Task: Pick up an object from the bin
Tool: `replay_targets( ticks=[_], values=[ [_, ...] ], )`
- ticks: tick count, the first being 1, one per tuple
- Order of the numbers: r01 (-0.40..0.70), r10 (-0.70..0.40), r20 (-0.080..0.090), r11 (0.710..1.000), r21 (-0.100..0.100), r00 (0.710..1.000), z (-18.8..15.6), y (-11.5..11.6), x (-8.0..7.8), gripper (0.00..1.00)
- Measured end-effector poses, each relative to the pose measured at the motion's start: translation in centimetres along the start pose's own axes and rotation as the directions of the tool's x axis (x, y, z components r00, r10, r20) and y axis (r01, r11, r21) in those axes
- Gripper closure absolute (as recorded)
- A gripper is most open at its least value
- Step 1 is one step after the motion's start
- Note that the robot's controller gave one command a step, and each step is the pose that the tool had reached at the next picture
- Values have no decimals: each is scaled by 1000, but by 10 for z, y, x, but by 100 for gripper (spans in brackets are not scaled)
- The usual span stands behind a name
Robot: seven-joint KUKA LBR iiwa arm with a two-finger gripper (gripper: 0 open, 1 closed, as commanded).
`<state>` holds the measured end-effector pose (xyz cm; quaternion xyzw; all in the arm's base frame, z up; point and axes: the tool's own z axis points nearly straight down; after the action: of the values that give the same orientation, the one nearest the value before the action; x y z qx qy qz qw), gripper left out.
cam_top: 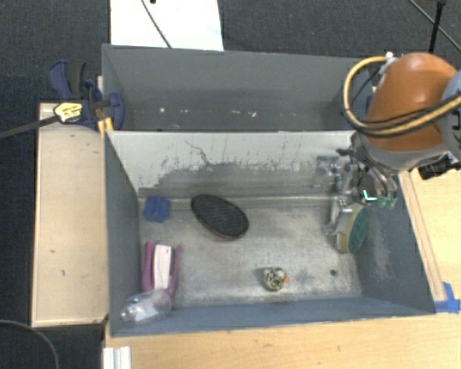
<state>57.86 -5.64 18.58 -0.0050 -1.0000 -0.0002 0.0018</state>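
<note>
At the left end of the grey bin (238, 317), close to the front corner, lies a crumpled piece of clear plastic (144, 307). Just behind it, touching or almost touching, is a flat pink and white packet (160, 265). A small blue block (157, 208) sits further back along the same left wall, apart from the packet. To the right of the block, near the back of the floor, rests a black oval thing (220, 215) with a rough, textured top. More to the right and towards the front, a small round mottled object (274, 278) lies alone on the bare metal.

On the right side, the arm comes down into the bin, its orange cover (409, 98) above the rim with a yellow cable looped round it. The gripper (343, 220) is low near the right wall. Directly at it, a green thing with a tan edge (358, 231) stands almost upright. Whether the gripper is open, closed or gripping this green thing, I cannot tell from where I stand.
</note>
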Motion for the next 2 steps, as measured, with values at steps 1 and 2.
replay_targets(
  ticks=[1, 2],
  values=[
    [42, -42, -1, 999, 3, 999, 71, -85, 29, 0],
    [415, -415, 6, 910, 2, 910, 115, -94, 3, 0]
  ],
)
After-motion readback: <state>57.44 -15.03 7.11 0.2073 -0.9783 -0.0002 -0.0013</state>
